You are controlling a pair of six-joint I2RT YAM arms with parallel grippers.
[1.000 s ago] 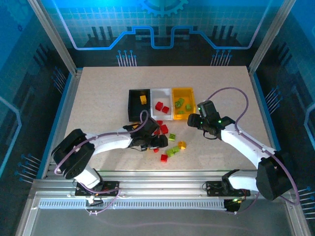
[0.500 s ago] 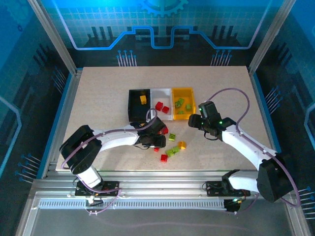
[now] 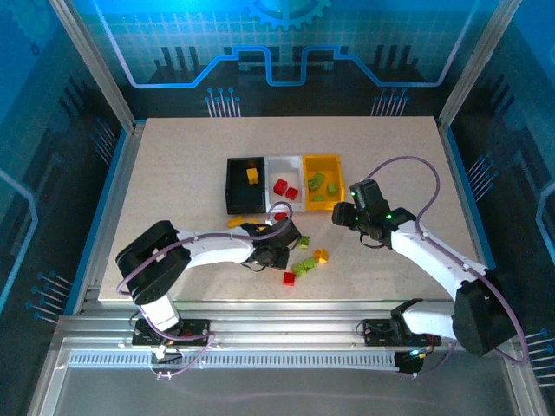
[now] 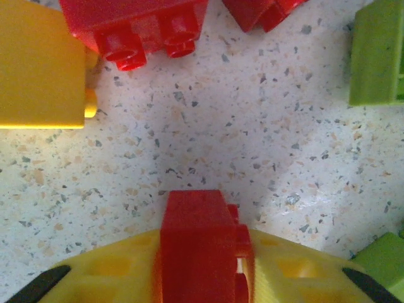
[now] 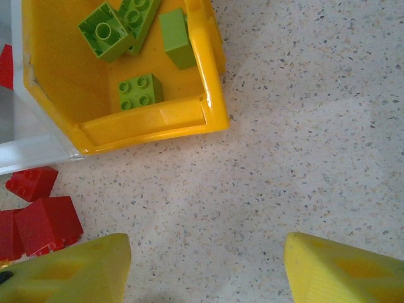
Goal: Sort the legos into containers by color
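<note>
Table (image 3: pixel 173 173): wide bare surface left, right and beyond the white bin (image 3: pixel 284 159), out to every edge. The clutter sat on its near side.

Left arm (image 3: pixel 208 247) lay near-left of the white bin. Compared with a second earlier, its elbow had swung in toward the bin and its wrist had slid right. Right arm (image 3: pixel 425 247) was right of the bin and had hardly shifted.

Black bin (image 3: pixel 232 186) touched the white bin's left wall and yellow bin (image 3: pixel 339 178) touched its right. They held an orange-yellow brick (image 3: pixel 251 176), red bricks (image 3: pixel 280 185) and green bricks (image 5: pixel 140 91).

Left gripper (image 4: pixel 201 255), just near of the white bin: fingers pinching a red brick (image 4: pixel 192 233) over bare table, loose bricks ringing it.

Right gripper (image 5: pixel 205 262), near-right of the white bin at the yellow bin's near corner: fingers spread wide, nothing between them, open table below.

Loose green (image 3: pixel 303 267), orange (image 3: pixel 321 256) and red (image 3: pixel 289 277) pieces lay near of the white bin, unmoved.
</note>
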